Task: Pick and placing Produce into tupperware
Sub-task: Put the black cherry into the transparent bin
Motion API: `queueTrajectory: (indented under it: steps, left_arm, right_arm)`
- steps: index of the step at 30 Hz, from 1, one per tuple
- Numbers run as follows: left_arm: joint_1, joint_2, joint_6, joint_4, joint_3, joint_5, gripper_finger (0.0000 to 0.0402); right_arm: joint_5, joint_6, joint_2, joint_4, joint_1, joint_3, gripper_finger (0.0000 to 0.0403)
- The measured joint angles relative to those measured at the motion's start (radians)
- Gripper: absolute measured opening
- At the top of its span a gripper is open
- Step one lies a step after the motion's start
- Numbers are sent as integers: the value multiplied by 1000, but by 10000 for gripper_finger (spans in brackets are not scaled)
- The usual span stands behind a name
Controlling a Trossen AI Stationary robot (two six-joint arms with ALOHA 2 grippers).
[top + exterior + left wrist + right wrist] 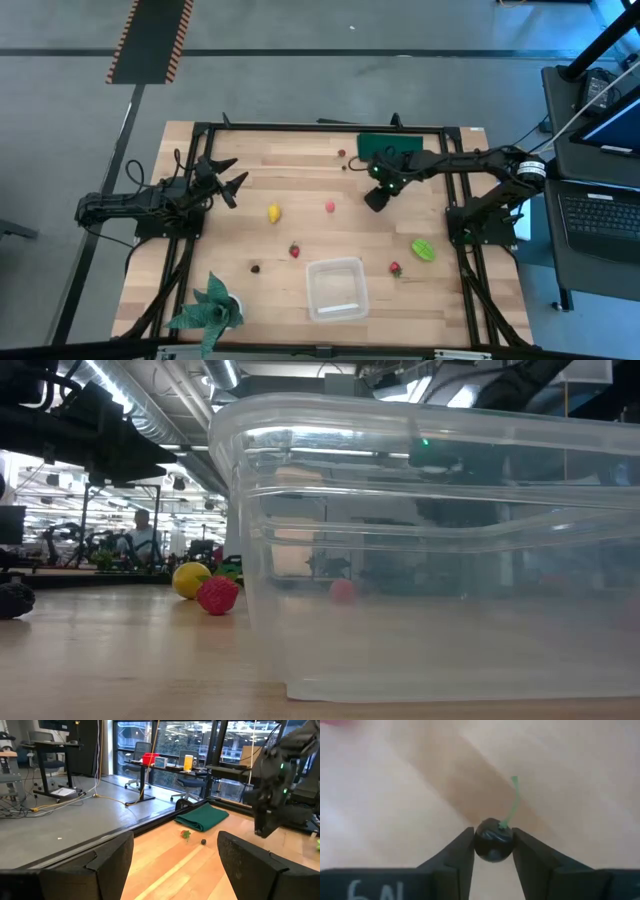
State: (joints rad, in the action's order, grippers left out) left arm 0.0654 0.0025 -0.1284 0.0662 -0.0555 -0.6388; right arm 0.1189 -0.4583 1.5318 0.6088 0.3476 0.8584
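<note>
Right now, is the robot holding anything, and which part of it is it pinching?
Yes. The right gripper has its jaws shut on a small dark cherry, pinching the round body at its sides, with the green stem sticking up free. The left gripper holds nothing.

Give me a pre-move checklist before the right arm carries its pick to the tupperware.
1. Grip: right gripper is closed on the dark cherry, a finger on each side: ok.
2. Lifted off the table: ok.
3. Tupperware upright, near the table's front edge, nothing visible inside: ok.
4. Path from right gripper to tupperware: the pink berry and the red berry lie to either side of it, nothing tall between: ok.
5. Left gripper open, empty, over the table's left side, away from the route: ok.
6. Stem of the cherry free, poking up past the fingers: ok.
</note>
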Motion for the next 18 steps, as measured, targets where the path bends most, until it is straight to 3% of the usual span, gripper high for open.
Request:
queueTrajectory:
  steps: [9,18]
  left_arm:
    - [0,0,0,0,0,0,281]
    - [0,0,0,0,0,0,281]
  right_arm:
    - [170,182,-2,-4,-106,288,109]
    - [181,280,-4,-10,-310,529,120]
